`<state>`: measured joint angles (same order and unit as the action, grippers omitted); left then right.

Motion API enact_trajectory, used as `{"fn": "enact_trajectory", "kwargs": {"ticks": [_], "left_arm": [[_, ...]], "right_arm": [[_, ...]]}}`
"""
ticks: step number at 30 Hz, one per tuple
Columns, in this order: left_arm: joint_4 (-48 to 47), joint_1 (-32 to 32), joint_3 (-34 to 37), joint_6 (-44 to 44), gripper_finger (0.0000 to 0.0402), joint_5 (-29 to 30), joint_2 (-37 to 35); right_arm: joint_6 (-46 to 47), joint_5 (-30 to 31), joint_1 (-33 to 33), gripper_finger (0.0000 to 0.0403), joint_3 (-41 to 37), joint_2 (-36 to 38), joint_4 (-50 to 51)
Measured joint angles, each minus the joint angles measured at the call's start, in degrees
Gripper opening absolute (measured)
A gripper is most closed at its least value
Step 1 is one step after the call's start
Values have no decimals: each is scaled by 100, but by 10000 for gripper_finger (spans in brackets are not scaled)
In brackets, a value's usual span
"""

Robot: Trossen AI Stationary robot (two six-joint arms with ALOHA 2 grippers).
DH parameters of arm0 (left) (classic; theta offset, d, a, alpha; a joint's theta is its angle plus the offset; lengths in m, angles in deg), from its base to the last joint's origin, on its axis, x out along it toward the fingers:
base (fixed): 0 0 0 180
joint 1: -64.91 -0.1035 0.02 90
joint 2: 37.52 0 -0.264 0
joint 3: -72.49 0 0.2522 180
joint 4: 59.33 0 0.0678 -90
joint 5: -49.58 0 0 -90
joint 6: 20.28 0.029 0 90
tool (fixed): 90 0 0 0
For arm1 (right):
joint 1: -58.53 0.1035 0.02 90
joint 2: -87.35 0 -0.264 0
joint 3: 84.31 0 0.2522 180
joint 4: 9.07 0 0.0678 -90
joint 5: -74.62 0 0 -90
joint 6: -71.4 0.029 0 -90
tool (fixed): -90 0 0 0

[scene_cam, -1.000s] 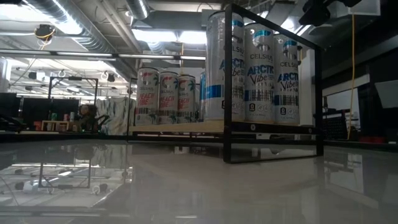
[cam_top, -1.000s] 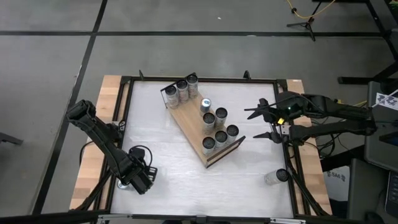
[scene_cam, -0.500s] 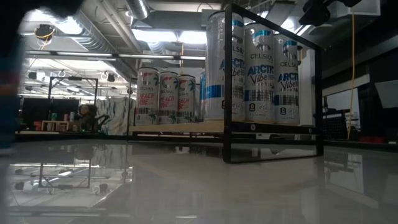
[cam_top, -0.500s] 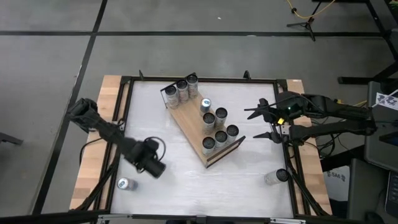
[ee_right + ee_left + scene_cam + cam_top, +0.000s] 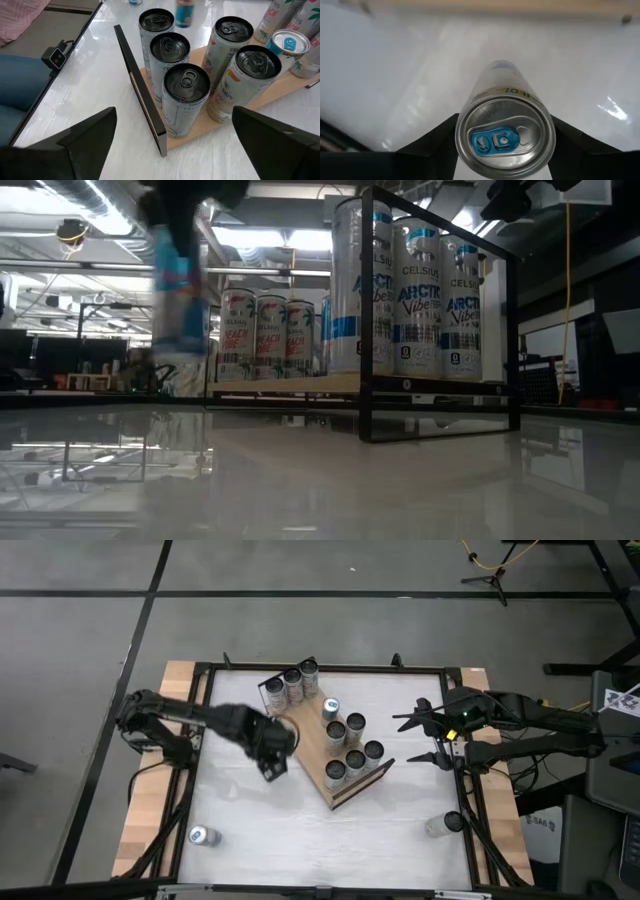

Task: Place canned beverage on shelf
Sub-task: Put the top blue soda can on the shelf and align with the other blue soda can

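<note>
The shelf (image 5: 308, 752) is a light-brown wooden board with black wire end rails (image 5: 140, 85), lying slantwise mid-table with several upright cans (image 5: 345, 745) on it. My left gripper (image 5: 275, 747) is shut on a silver can with a blue tab (image 5: 504, 140), at the board's left edge. The low view shows this can blurred (image 5: 180, 300), clear of the table. My right gripper (image 5: 428, 738) is open and empty, right of the shelf. My left gripper pinches the can between its two fingers (image 5: 437, 137), which lie on opposite sides of its wall just below the top rim (image 5: 461, 131). The fingers come from above, pointing down. The can hangs upright below them, lifted clear of the table.
One more can (image 5: 199, 836) stands near the table's front left corner. Another (image 5: 441, 825) stands by the right edge. A black frame (image 5: 205, 668) runs round the white tabletop. There is bare table in front of the shelf (image 5: 300, 830).
My left gripper has risen from the front left corner with a can in its hold and swung toward the far right, up to the shelf's left edge. One can has stayed behind at the corner. My right gripper has kept still.
</note>
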<state>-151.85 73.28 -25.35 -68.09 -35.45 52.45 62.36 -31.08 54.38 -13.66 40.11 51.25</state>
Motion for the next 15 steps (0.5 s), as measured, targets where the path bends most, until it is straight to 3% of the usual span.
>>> {"fn": "enact_trajectory", "kwargs": {"ticks": [7,15], "left_arm": [[100,-960,-576,1560,218,443,-2],[641,-1578,-774,2664,219,385,-2]], "right_arm": [[0,0,0,392,0,0,0],[0,0,1,392,0,0,-2]]}}
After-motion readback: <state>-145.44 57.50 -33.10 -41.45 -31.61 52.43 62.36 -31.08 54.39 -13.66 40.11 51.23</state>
